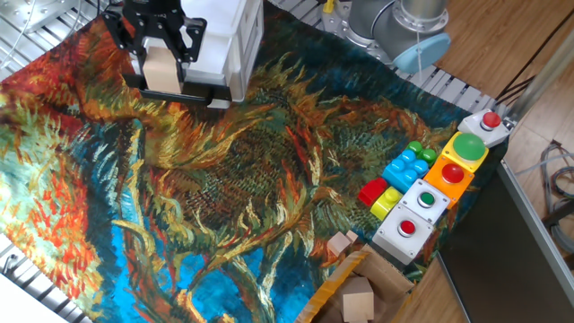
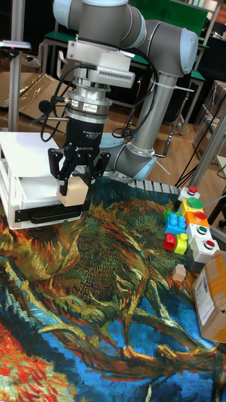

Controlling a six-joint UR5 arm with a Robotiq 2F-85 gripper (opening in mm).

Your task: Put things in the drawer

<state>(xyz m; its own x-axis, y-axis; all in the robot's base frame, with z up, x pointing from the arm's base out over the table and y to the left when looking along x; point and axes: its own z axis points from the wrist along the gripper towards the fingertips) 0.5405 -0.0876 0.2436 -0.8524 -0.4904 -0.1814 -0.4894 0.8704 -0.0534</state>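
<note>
My gripper is shut on a pale wooden cube and holds it just above the dark drawer. The drawer is pulled out from the white cabinet at the far left of the table. A second small wooden cube lies on the patterned cloth near the front right. A third cube sits inside the cardboard box.
Coloured plastic bricks lie beside a row of button boxes on the right. The cardboard box stands at the front right corner. The arm's base stands at the back.
</note>
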